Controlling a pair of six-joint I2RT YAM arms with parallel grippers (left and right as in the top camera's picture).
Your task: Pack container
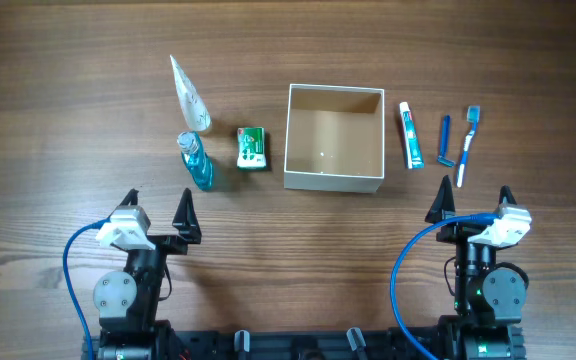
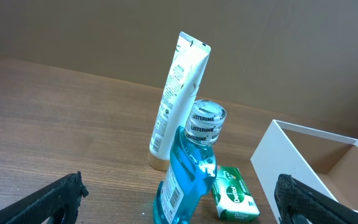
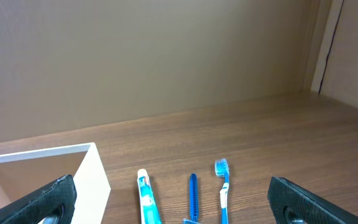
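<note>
Nearest, at the bottom edge of the overhead view: left gripper [image 1: 158, 200], fingers spread wide, grasping nothing; right gripper [image 1: 473, 200], likewise released and bare; both over bare wooden table [image 1: 68, 120], close to the nearest items.

Beyond, mid-table: box [image 1: 333, 182]; square, open-topped, white outside, brown inside; sits between the two groups of toiletries, brown floor showing.

Left of box, just beside it: green soap pack [image 1: 253, 147], lying flat; further left, blue mouthwash bottle [image 1: 196, 162], standing upright, clear cap on top; behind it, white tube [image 1: 190, 95], standing on its cap, tilted slightly; overlaps the bottle in the left wrist view, contact impossible to tell.

Right of box: toothpaste [image 1: 411, 136], closest to the box; then thin blue stick [image 1: 445, 140], too small to identify; then toothbrush [image 1: 467, 145], white handle, blue head pointing away from the robot; all three flat, side by side, roughly parallel.

Seen from the right wrist: box corner at left, the three flat items straight ahead between the black fingertips.
</note>
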